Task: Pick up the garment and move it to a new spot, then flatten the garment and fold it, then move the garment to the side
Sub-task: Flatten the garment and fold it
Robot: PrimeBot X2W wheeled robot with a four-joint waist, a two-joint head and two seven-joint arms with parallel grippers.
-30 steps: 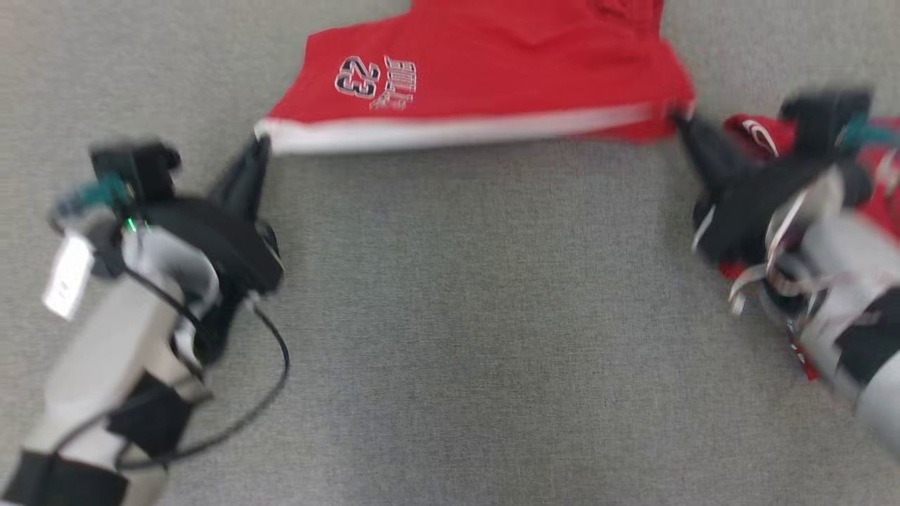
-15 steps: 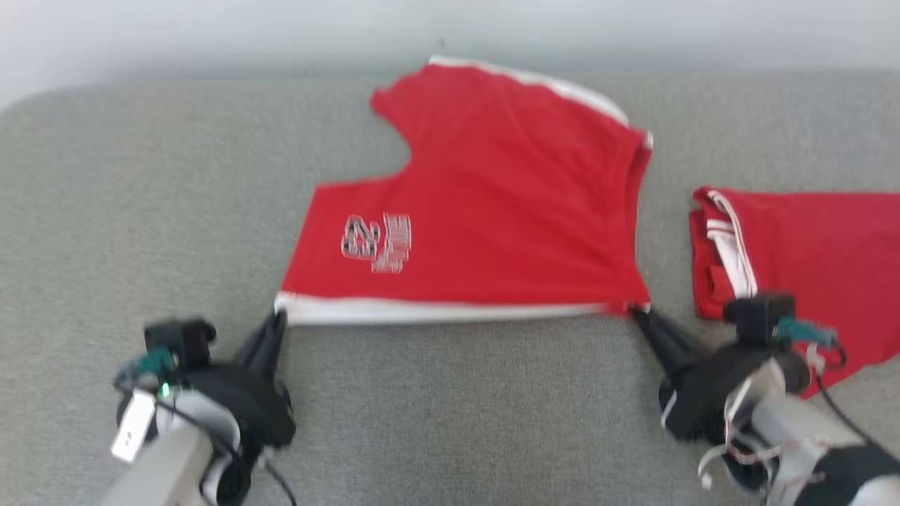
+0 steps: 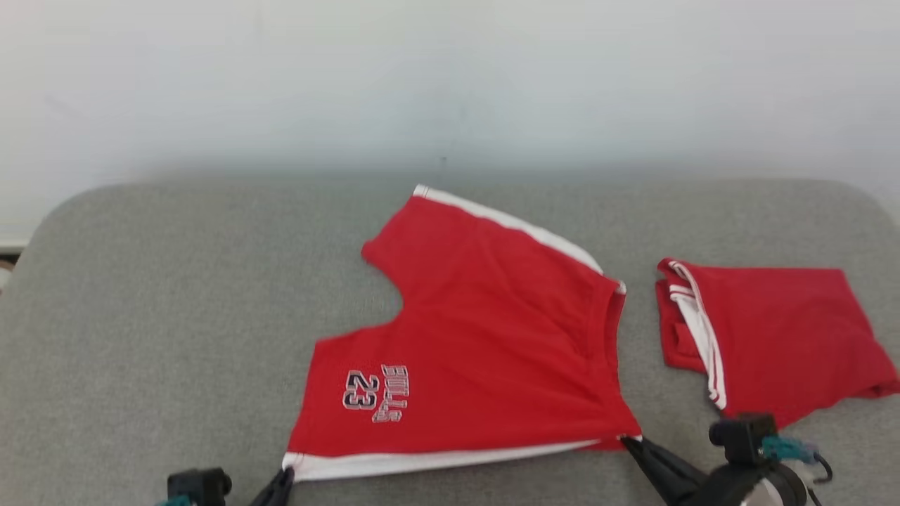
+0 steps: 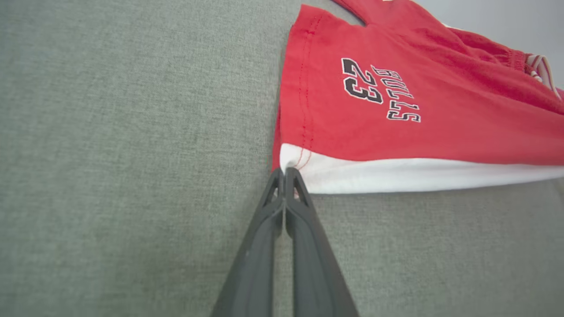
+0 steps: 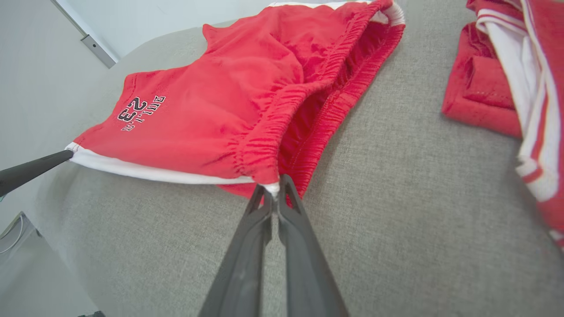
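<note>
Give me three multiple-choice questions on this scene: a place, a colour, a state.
1. Where is the folded red garment relative to the shorts? A) on top B) to the robot's right C) to the robot's left
2. The band along the shorts' near edge is: A) blue B) black C) white
3. The left end effector is: A) shut on the shorts' corner B) open C) shut on nothing
Answers: B, it lies apart at the head view's right; C, a white strip shows; A, closed fingers pinch the corner.
</note>
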